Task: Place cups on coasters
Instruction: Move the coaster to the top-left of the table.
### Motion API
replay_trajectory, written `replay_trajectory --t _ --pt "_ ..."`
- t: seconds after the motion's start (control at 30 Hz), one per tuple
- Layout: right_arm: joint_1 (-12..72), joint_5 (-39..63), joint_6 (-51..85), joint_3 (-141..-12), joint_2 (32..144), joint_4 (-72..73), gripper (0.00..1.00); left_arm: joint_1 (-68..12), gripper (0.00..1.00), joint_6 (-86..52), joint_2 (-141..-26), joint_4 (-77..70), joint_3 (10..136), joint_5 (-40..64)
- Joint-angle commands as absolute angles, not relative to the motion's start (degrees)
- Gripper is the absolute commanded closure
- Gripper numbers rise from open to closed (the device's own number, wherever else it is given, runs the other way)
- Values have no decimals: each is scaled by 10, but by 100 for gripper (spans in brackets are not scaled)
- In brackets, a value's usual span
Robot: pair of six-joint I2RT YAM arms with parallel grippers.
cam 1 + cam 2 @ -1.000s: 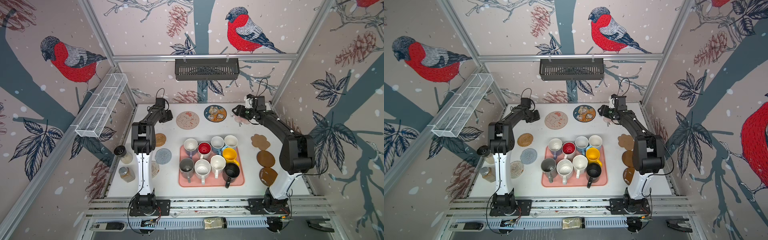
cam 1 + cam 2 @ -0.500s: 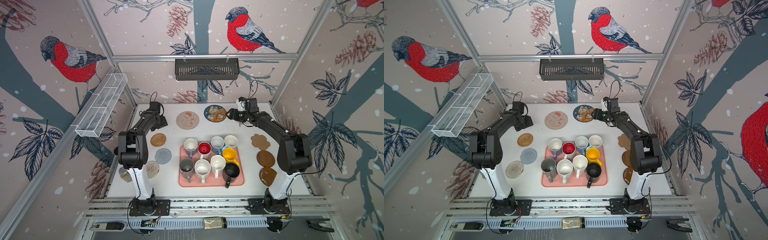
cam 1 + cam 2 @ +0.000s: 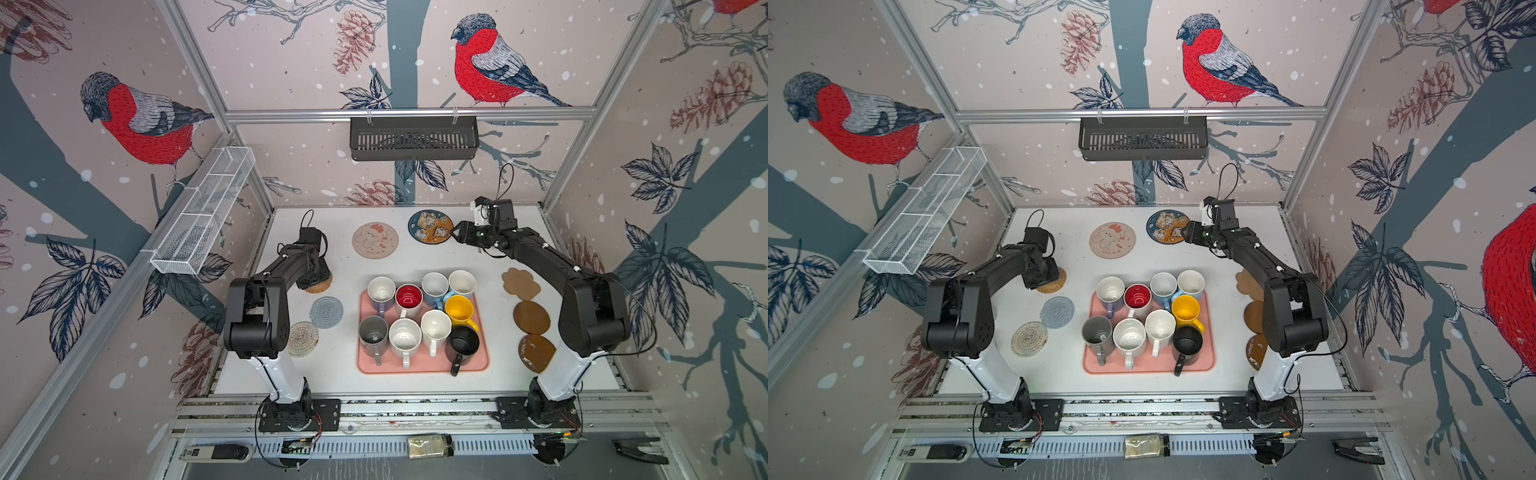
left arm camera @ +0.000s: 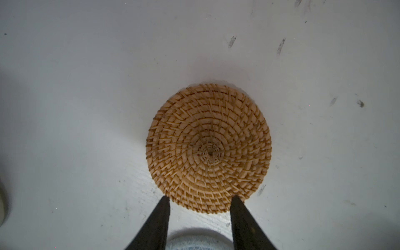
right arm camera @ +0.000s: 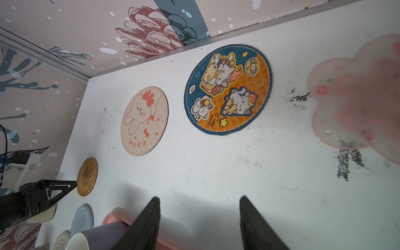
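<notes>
Left fingers [image 4: 155,223] and right fingers [image 5: 145,225] stand parted, empty; 9 cups [image 3: 435,326] on tray [image 3: 428,365].

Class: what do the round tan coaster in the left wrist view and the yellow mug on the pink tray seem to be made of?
Tan coaster: woven straw or rattan, matt; coiled rings of stitched strands show. Yellow mug: probably glazed ceramic; smooth, evenly coloured, slightly shiny.

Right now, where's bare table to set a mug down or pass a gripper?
Free: the band between the tray and the beige coaster and blue coaster behind it. Also the strip between tray and front rail. Crowded: mugs packed on the tray; right arm beside the brown discs.
</notes>
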State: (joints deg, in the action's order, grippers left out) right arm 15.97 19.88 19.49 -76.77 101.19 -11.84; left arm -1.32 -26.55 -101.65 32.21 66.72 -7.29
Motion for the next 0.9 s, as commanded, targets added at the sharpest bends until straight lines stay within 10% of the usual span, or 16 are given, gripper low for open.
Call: replay_trajectory --t 0.0,0.87 --pt "161 200 193 -766 1003 -105 41 -12 54 -262 -1032 301 662 -71" --pt "155 200 184 -771 1008 -110 41 -7 61 -273 -1155 235 773 -29"
